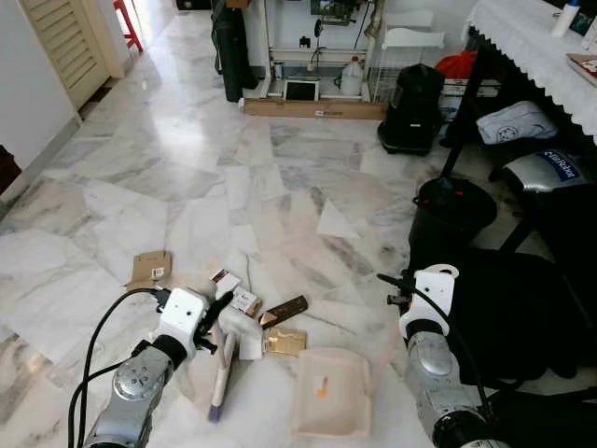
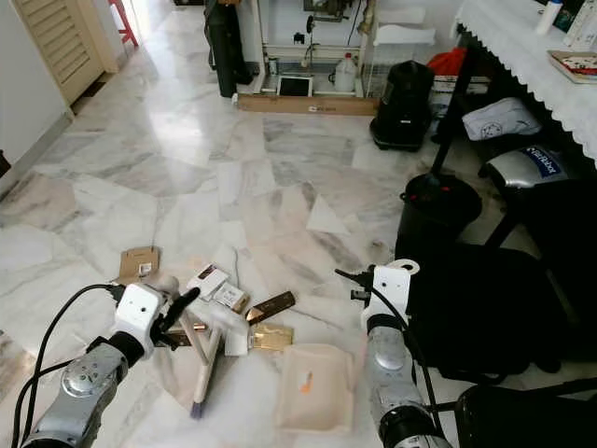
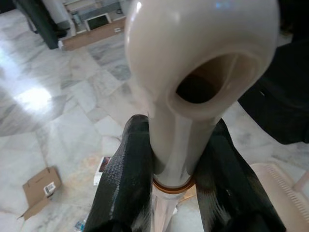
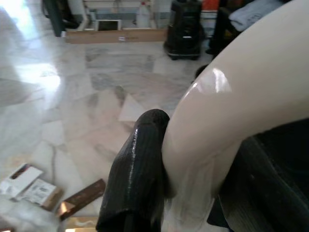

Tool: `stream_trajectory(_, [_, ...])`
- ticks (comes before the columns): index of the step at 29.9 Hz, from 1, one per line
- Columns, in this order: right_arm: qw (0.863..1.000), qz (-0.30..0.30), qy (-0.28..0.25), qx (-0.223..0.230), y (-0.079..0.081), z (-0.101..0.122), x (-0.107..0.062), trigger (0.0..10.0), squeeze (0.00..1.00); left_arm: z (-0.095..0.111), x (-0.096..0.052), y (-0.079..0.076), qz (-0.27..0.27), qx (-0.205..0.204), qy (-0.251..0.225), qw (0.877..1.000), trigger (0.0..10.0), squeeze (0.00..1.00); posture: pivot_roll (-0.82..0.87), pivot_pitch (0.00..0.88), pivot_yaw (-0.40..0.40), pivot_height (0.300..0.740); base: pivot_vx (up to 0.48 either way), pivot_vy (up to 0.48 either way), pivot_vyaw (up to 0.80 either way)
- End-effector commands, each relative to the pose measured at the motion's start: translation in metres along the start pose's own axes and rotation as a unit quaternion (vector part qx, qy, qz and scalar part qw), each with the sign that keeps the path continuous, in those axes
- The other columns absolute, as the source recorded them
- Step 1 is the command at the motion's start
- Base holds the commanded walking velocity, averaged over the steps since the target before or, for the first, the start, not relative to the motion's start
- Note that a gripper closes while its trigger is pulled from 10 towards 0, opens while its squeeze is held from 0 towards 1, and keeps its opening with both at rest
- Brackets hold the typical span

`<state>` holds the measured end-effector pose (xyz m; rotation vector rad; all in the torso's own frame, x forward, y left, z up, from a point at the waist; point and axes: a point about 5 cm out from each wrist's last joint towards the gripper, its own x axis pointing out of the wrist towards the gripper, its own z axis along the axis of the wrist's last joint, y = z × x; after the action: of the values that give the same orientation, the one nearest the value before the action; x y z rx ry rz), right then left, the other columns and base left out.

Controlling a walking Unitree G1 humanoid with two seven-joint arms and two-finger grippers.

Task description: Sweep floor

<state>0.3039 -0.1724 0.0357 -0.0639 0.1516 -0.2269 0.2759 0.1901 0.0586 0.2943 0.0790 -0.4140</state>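
Observation:
My left gripper (image 1: 222,313) is shut on the cream handle of a hand brush (image 1: 224,366), whose head rests on the marble floor. In the left wrist view both black fingers (image 3: 126,179) clamp that handle (image 3: 193,58) just below its hanging hole. A cream dustpan (image 1: 331,392) lies flat on the floor beside the brush. My right gripper (image 4: 198,183) is shut on the dustpan's curved cream handle (image 4: 241,92). Litter sits just ahead: small boxes (image 1: 244,301), a brown wrapper (image 1: 283,311), a gold wrapper (image 1: 284,343) and a cardboard scrap (image 1: 149,269).
A black round bin (image 1: 452,210) and a large black bag (image 1: 513,317) stand close on the right. A table with a white lace cloth (image 1: 532,47) runs along the right side. A black vacuum (image 1: 410,107) and a long cardboard box (image 1: 312,109) sit at the back.

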Motion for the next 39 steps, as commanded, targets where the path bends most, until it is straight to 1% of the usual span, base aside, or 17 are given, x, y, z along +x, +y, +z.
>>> stream_trajectory(1, [1.000, -0.016, -0.005, -0.005, -0.004, 0.001, 0.000, 10.0, 0.00, 0.000, -0.001, -0.001, -0.019, 0.016, 0.005, 1.000, 10.0, 0.00, 0.09, 0.095, 0.006, 0.740, 0.000, 0.000, 0.00])
stream_trajectory(3, [1.000, -0.026, -0.002, -0.007, -0.006, -0.001, 0.000, 10.0, 0.00, 0.000, 0.001, 0.000, -0.021, 0.021, 0.006, 1.000, 10.0, 0.00, 0.09, 0.094, 0.008, 0.740, 0.000, 0.000, 0.00])
stream_trajectory(8, [1.000, -0.028, 0.006, -0.010, -0.006, -0.006, -0.003, 10.0, 0.00, 0.003, 0.007, 0.002, 0.003, 0.035, -0.002, 0.999, 10.0, 0.00, 0.09, 0.092, 0.008, 0.740, 0.000, 0.000, 0.00])
stream_trajectory(13, [1.000, -0.025, 0.012, -0.010, -0.005, -0.009, -0.004, 10.0, 0.00, 0.000, 0.009, 0.000, -0.005, 0.034, 0.004, 0.999, 10.0, 0.00, 0.09, 0.092, 0.008, 0.740, 0.000, 0.000, 0.00])
stream_trajectory(16, [1.000, -0.024, 0.017, -0.004, -0.003, -0.011, -0.004, 10.0, 0.00, -0.002, 0.009, -0.002, -0.024, 0.016, 0.011, 1.000, 10.0, 0.00, 0.09, 0.092, 0.009, 0.740, 0.000, 0.000, 0.00])
stream_trajectory(18, [0.999, -0.026, 0.019, 0.003, -0.003, -0.010, -0.004, 10.0, 0.00, -0.004, 0.007, 0.000, -0.033, 0.004, 0.013, 0.999, 10.0, 0.00, 0.09, 0.095, 0.006, 0.740, 0.000, 0.000, 0.00])
stream_trajectory(23, [1.000, -0.013, 0.016, 0.001, 0.001, -0.007, -0.002, 10.0, 0.00, -0.004, 0.003, 0.000, -0.055, -0.006, 0.009, 0.998, 10.0, 0.00, 0.09, 0.097, 0.001, 0.740, 0.000, 0.000, 0.00])
stream_trajectory(31, [1.000, -0.004, 0.014, 0.003, 0.004, -0.005, 0.000, 10.0, 0.00, 0.002, 0.000, 0.003, -0.086, -0.034, -0.004, 0.996, 10.0, 0.00, 0.09, 0.097, -0.004, 0.740, 0.000, 0.000, 0.00])
stream_trajectory(34, [1.000, 0.000, 0.013, 0.004, 0.006, -0.003, 0.001, 10.0, 0.00, 0.007, -0.001, 0.002, -0.114, -0.052, -0.010, 0.992, 10.0, 0.00, 0.09, 0.097, -0.005, 0.740, 0.000, 0.000, 0.00])
stream_trajectory(39, [1.000, 0.002, 0.012, 0.005, 0.007, -0.001, 0.003, 10.0, 0.00, 0.015, -0.002, 0.004, -0.132, -0.078, -0.020, 0.988, 10.0, 0.00, 0.09, 0.097, -0.005, 0.740, 0.000, 0.000, 0.00])
